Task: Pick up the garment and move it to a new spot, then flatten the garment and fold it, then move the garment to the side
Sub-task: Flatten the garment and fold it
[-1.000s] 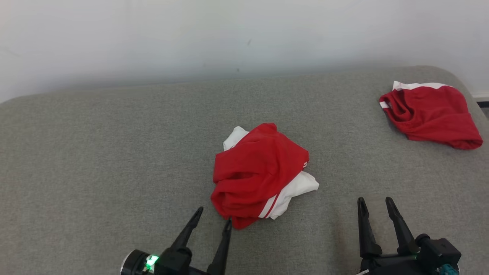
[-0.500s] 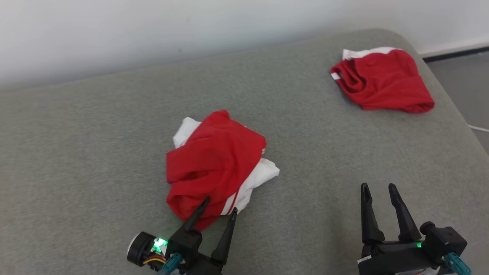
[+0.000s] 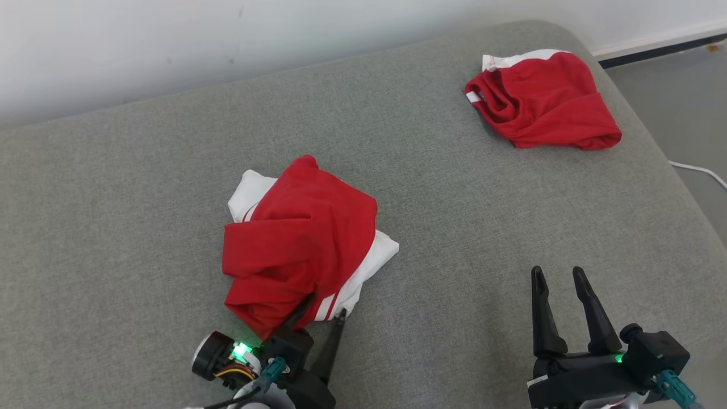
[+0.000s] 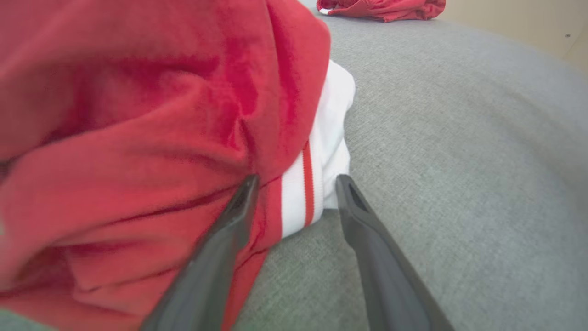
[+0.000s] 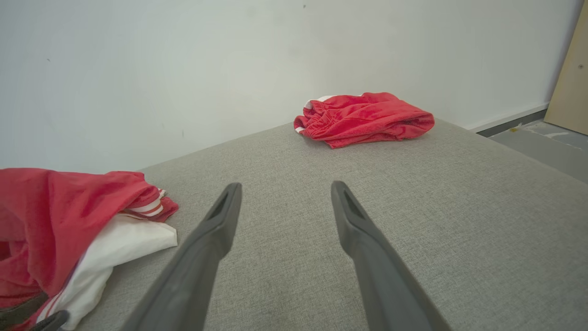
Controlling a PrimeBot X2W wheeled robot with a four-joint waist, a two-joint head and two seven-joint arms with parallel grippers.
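Head view: left gripper (image 3: 325,307) has moved up to the crumpled red-and-white cloth garment (image 3: 298,238), jaws released, tips at its near hem. Right gripper (image 3: 558,271) released, idle. Left wrist view: striped hem between jaws, so pickup looks imminent. Right wrist view: garment left of jaws.

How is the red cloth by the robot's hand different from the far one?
The near cloth shows much white with stripes; the far cloth is nearly all red. The open left gripper straddles the near cloth's edge; the far cloth lies untouched. Both are rumpled, on the grey cushion.
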